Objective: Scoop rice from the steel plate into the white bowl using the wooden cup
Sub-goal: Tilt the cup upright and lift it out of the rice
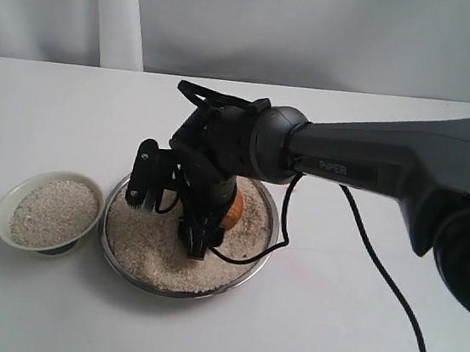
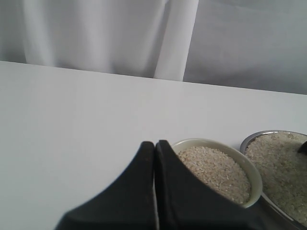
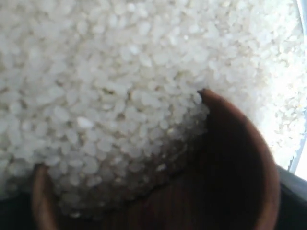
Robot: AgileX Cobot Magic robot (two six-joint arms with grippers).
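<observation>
The steel plate (image 1: 171,291) holds a loose heap of rice (image 1: 145,246) at the table's middle. My right gripper (image 1: 200,234) reaches down into it, shut on the wooden cup (image 1: 233,207). In the right wrist view the cup (image 3: 240,163) lies tilted with its mouth pushed into the rice (image 3: 120,86), and grains spill inside it; the fingers are hidden there. The white bowl (image 1: 8,204), left of the plate, is filled with rice (image 1: 52,212). My left gripper (image 2: 155,143) is shut and empty, well short of the bowl (image 2: 211,142), with the plate's rim (image 2: 249,139) beyond.
A black cable (image 1: 379,262) trails from the right arm over the table towards the front right. A white curtain (image 1: 118,7) hangs behind the table's far edge. The left arm is out of the exterior view.
</observation>
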